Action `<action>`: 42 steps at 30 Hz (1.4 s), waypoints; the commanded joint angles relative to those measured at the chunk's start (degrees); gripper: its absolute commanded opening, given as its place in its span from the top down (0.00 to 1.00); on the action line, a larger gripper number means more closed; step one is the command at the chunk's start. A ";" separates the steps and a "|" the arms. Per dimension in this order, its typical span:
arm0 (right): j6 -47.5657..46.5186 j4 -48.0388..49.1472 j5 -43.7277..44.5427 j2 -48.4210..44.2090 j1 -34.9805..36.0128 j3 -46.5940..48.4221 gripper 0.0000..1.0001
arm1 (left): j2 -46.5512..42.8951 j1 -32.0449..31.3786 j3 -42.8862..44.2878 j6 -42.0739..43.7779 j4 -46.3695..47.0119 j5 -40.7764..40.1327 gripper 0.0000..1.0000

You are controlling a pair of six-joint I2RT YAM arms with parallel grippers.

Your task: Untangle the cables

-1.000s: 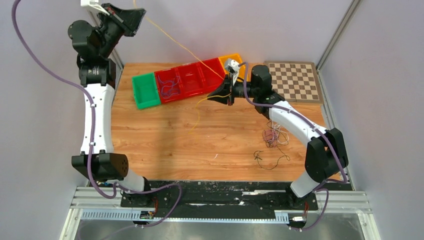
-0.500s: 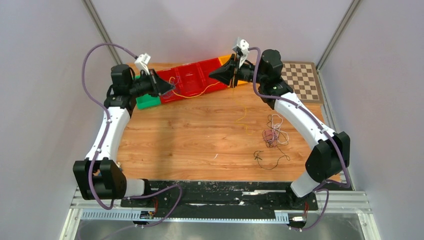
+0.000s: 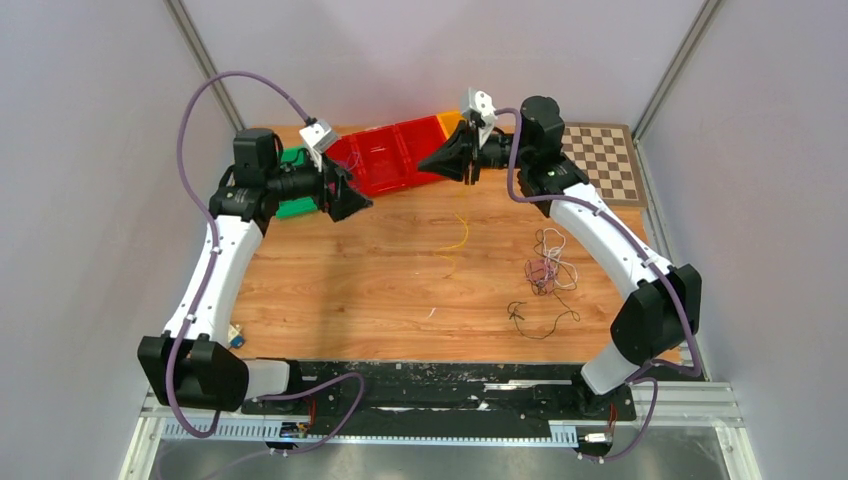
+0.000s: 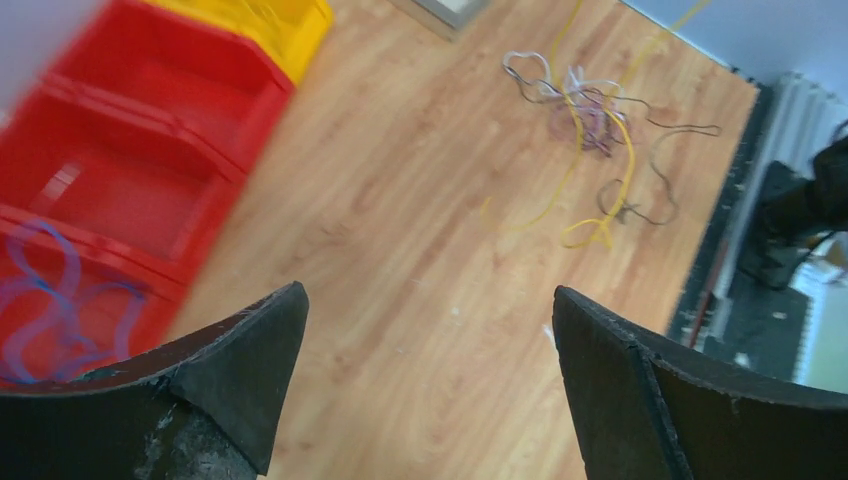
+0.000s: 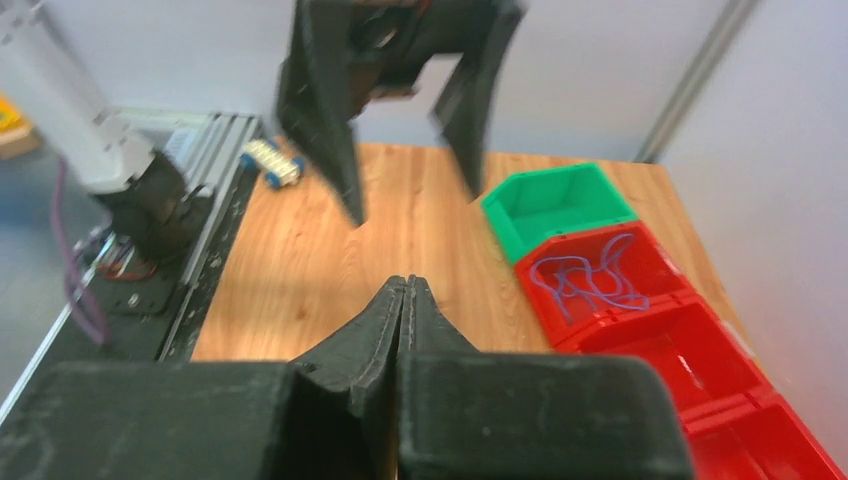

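Observation:
My right gripper (image 3: 424, 166) (image 5: 405, 281) hovers shut in front of the red bins. A yellow cable (image 3: 458, 235) (image 4: 622, 165) hangs from it down to the wooden table (image 3: 340, 290); the pinch point is hidden in the right wrist view. Facing it from the left, my left gripper (image 3: 352, 206) (image 4: 428, 290) (image 5: 415, 205) is open with nothing between its jaws. A tangle of pale and purple cables (image 3: 548, 268) (image 4: 585, 95) lies on the right of the table. In front of it lies a thin black cable (image 3: 537, 315). A blue cable (image 5: 588, 280) (image 4: 45, 310) sits in a red bin.
A row of bins runs along the back: green (image 3: 290, 208), red (image 3: 400, 150), orange (image 3: 447, 120). A checkerboard (image 3: 600, 160) lies at the back right. A small blue-and-white object (image 3: 235, 336) sits at the table's left edge.
The left gripper opened and let go of the yellow cable, which now hangs only from the right gripper. The left arm dropped from high up and swung right.

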 commanded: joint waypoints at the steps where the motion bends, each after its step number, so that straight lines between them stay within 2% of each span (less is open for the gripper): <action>1: -15.95 -13.36 -13.43 -2.88 0.22 1.94 1.00 | -1.85 0.51 5.92 15.06 5.65 0.48 0.00; 6: -35.17 -25.82 -14.81 -5.97 1.12 -0.57 1.00 | 1.57 -0.25 8.29 20.35 9.07 4.67 0.00; 9: -42.35 -30.69 -13.96 -7.44 1.44 -2.20 0.99 | 3.27 -4.07 8.88 24.43 13.12 6.47 0.00; 12: -45.28 -32.15 -12.15 -8.10 1.97 -3.43 0.73 | 6.57 -8.18 9.92 29.51 14.10 6.62 0.00; 15: -44.04 -33.64 -11.46 -8.31 2.42 -3.45 0.19 | 9.05 -8.99 9.48 25.59 18.77 7.08 0.00; 16: -43.32 -33.96 -11.35 -8.52 2.48 -3.60 0.03 | 9.28 -8.98 9.08 23.50 20.78 7.14 0.00; 17: -43.23 -34.54 -11.53 -8.92 2.54 -3.80 0.00 | 9.42 -9.03 8.21 23.13 21.43 7.88 0.00; 24: -51.07 -37.10 -12.87 -13.36 3.25 -7.95 0.00 | 8.56 -13.88 3.06 26.08 23.09 9.90 0.00; 29: -58.06 -39.56 -11.22 -15.69 4.46 -8.84 0.00 | 8.39 -16.33 -2.64 16.40 36.08 10.01 0.00; 32: -62.78 -43.20 -11.05 -16.13 4.54 -8.93 0.00 | 8.30 -17.36 -3.91 16.00 37.91 10.12 0.00; 35: -63.64 -43.91 -11.13 -16.42 4.53 -8.89 0.00 | 10.24 -18.16 -2.63 14.72 35.50 12.99 0.00; 36: -63.50 -43.98 -11.30 -16.42 4.60 -8.75 0.00 | 10.98 -18.49 -3.18 11.09 36.39 13.59 0.00; 37: -63.43 -44.02 -11.46 -16.54 4.61 -8.61 0.00 | 11.16 -19.18 -4.19 8.19 41.07 13.64 0.00; 38: -63.53 -43.96 -11.57 -16.71 4.68 -8.47 0.00 | 11.41 -19.49 -7.20 0.36 45.38 12.78 0.00; 39: -63.82 -43.95 -11.57 -16.95 4.70 -8.57 0.00 | 11.59 -20.00 -9.10 -3.59 55.16 11.96 0.00; 40: -64.11 -44.06 -11.63 -17.30 4.77 -8.67 0.00 | 12.31 -20.25 -12.14 -11.86 59.54 9.92 0.00; 41: -64.51 -44.05 -11.78 -17.69 4.79 -8.91 0.00 | 12.92 -20.65 -13.07 -15.59 66.48 8.27 0.00; 42: -64.89 -44.07 -12.15 -18.18 4.83 -9.14 0.00 | 14.37 -20.79 -14.03 -22.15 69.02 7.64 0.00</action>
